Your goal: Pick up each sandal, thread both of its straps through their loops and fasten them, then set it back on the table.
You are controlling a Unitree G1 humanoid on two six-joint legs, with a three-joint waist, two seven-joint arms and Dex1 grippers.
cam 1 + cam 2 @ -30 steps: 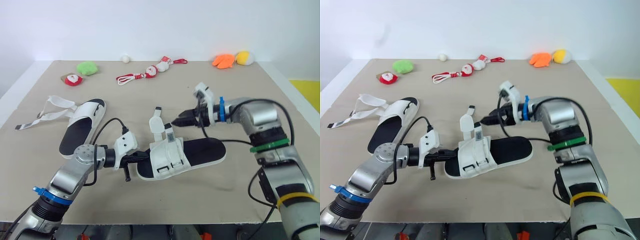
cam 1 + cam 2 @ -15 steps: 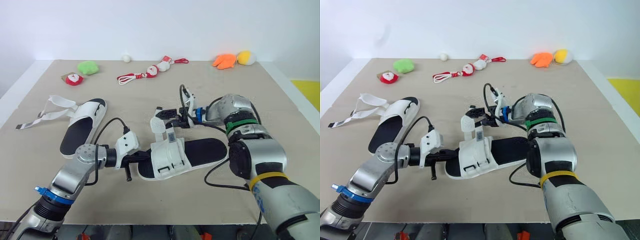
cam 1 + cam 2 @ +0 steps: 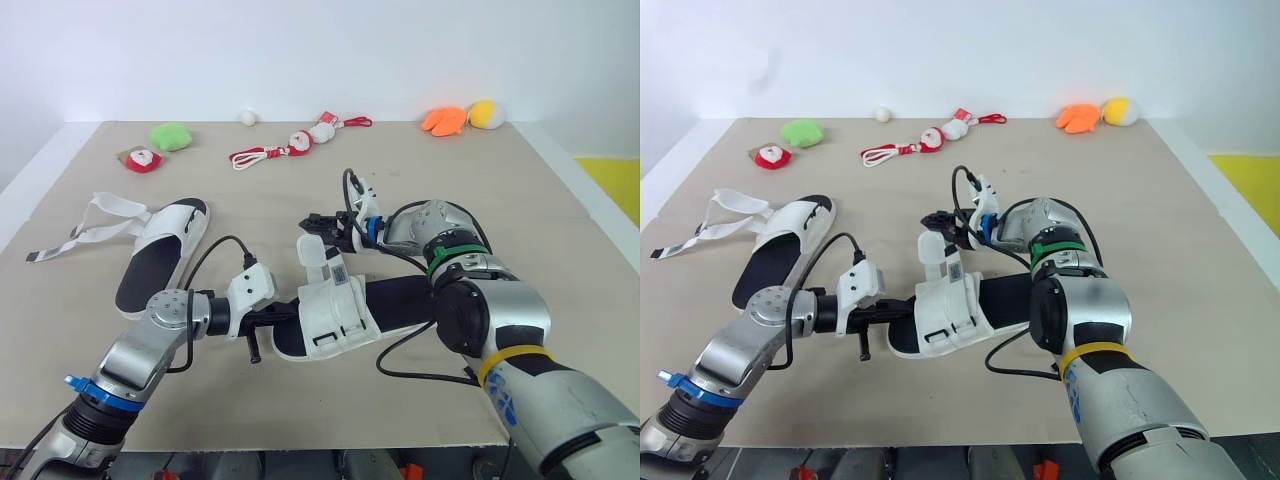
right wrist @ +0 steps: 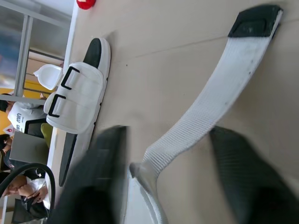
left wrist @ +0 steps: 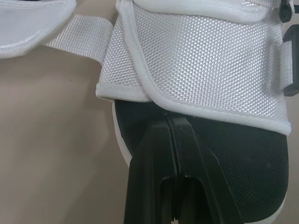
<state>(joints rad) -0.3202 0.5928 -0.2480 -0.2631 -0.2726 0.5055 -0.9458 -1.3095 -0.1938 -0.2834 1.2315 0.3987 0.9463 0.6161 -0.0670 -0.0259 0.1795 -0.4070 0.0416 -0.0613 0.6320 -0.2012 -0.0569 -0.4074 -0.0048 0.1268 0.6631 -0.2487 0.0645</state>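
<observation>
A white sandal with a black footbed (image 3: 400, 300) lies mid-table, its mesh upper (image 3: 335, 315) toward my left arm. My left gripper (image 3: 283, 315) is shut, and its tips (image 5: 171, 122) rest on the footbed just under the upper's edge. One loose strap (image 3: 318, 255) stands up from the upper. My right gripper (image 3: 325, 222) is at that strap's black-tipped end. In the right wrist view its fingers stand apart on either side of the strap (image 4: 219, 98), not touching it. A second sandal (image 3: 160, 255) with unfastened straps lies at the left.
Small toys line the far edge: a green plush (image 3: 172, 135), a red-and-white one (image 3: 142, 160), a Santa figure on a red cord (image 3: 290, 148), a white ball (image 3: 248, 117), and orange (image 3: 446, 120) and yellow (image 3: 487, 114) plushes.
My right gripper has moved left from beside the sandal to the upright strap's end, and its fingers have drawn closer together. The left gripper and the sandal have stayed put.
</observation>
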